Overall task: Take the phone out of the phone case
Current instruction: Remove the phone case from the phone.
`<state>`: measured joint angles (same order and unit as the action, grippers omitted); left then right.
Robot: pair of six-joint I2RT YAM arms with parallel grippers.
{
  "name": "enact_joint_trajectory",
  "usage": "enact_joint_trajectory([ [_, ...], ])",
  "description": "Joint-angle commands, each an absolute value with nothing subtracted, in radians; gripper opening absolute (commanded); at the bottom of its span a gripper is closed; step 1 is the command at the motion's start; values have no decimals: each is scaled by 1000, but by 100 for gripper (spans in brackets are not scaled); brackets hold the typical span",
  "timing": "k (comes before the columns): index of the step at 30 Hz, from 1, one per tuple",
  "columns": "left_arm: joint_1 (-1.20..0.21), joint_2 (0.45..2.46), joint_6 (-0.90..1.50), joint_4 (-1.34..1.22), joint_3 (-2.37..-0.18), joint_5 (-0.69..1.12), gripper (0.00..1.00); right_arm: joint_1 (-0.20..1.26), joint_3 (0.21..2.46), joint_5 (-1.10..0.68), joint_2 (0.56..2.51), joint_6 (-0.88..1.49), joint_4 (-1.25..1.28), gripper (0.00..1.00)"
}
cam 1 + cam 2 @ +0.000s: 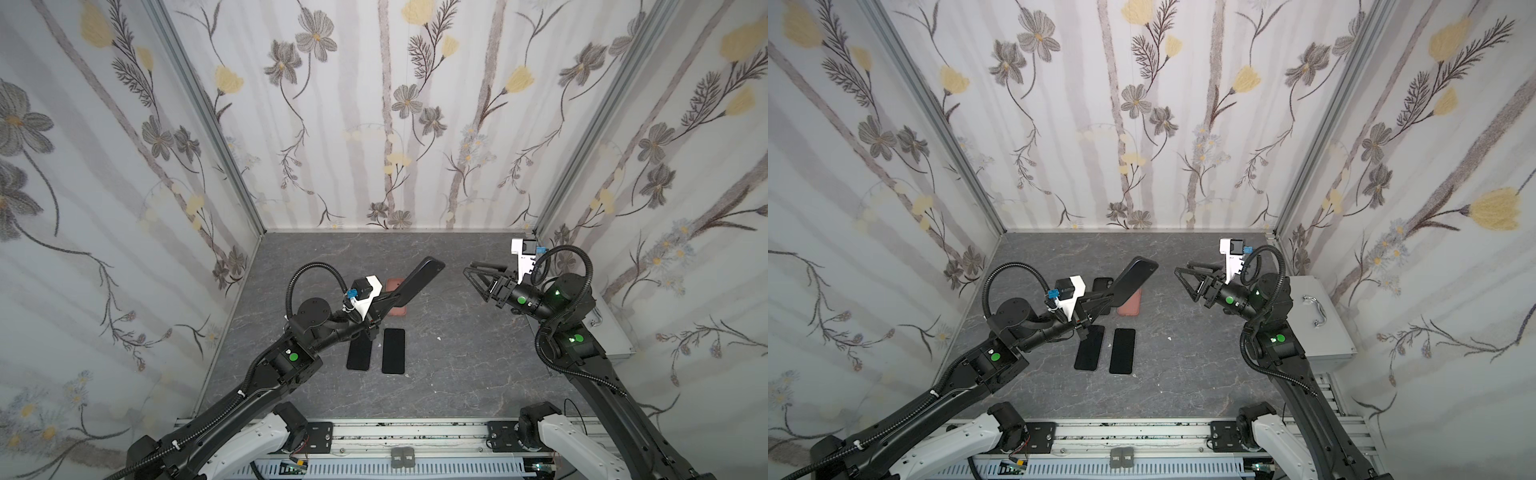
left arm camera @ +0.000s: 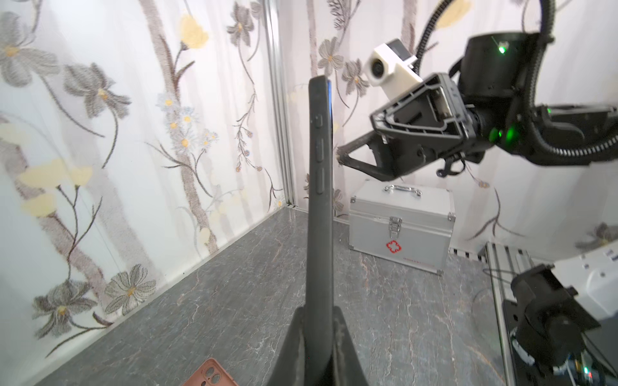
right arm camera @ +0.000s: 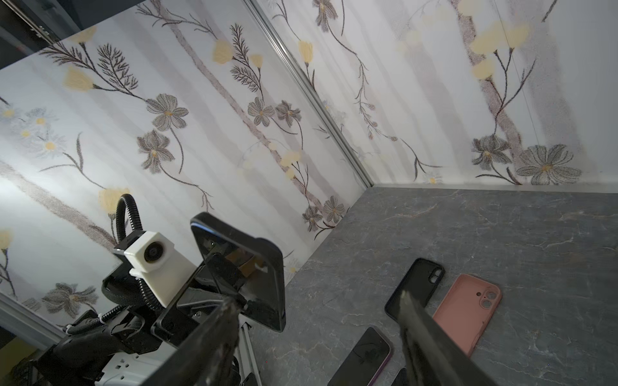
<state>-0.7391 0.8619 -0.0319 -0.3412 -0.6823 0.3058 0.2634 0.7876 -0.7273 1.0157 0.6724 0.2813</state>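
Note:
A phone (image 2: 330,100) with a blue rim sits in a dark phone case (image 2: 317,167), and my left gripper (image 2: 319,314) is shut on its lower end. In both top views the cased phone (image 1: 419,276) (image 1: 1136,276) slants up over the middle of the table from the left gripper (image 1: 401,293). Off to its right, my right gripper (image 1: 468,267) (image 3: 317,299) stands open, holds nothing and is apart from the phone. The right wrist view shows the phone's glossy screen (image 3: 240,267).
A pink empty case (image 1: 1131,305) (image 3: 468,314) and a black empty case (image 3: 416,287) lie on the grey table under the held phone. Two bare phones (image 1: 359,353) (image 1: 393,351) lie side by side nearer the front. A silver first-aid box (image 2: 401,224) stands at the right wall.

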Motion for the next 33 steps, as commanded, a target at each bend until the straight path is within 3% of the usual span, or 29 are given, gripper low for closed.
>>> enact_joint_trajectory([
  [1,-736,882,231,-583,-674,254,0,295,786,-804,1031,586,438,75],
  [6,-722,932,429,-741,-651,353,0,374,807,-897,1069,445,396,76],
  [15,-716,992,618,-922,-676,475,0,483,831,-940,1149,438,488,73],
  [33,-724,1032,624,-973,-689,542,0,545,865,-1039,1264,565,657,50],
])
